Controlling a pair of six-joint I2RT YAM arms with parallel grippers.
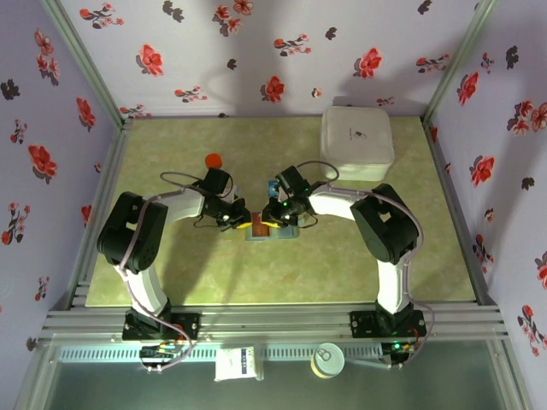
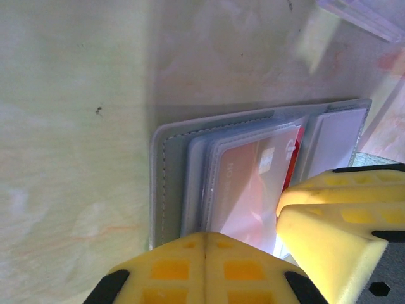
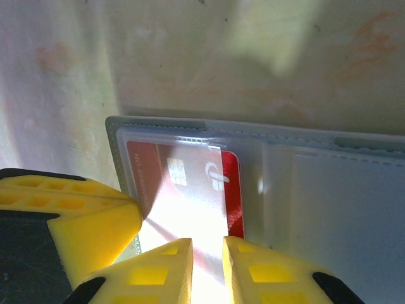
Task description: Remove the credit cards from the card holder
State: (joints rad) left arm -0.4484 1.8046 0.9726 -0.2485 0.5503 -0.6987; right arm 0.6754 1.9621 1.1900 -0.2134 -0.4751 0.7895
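The grey-blue card holder (image 1: 270, 231) lies open and flat on the table between both arms. Up close its stitched edge (image 2: 166, 183) and clear pockets show. A red credit card (image 3: 158, 171) sits in the left panel's clear pocket, one red edge poking out toward the centre fold. My left gripper (image 2: 205, 235) is shut, its tips pressed on the holder's (image 3: 342, 202) outer edge beside the red card (image 2: 253, 183). My right gripper (image 3: 207, 244) is narrowly open, its tips standing over the card's near edge with glare showing in the gap between them. In the top view the left gripper (image 1: 242, 224) and right gripper (image 1: 278, 218) meet over the holder.
A large white square box (image 1: 356, 143) stands at the back right. A small red-orange object (image 1: 213, 160) lies behind the left arm. Flowered walls close three sides. A white packet (image 1: 238, 363) and a round tin (image 1: 327, 359) rest below the front rail.
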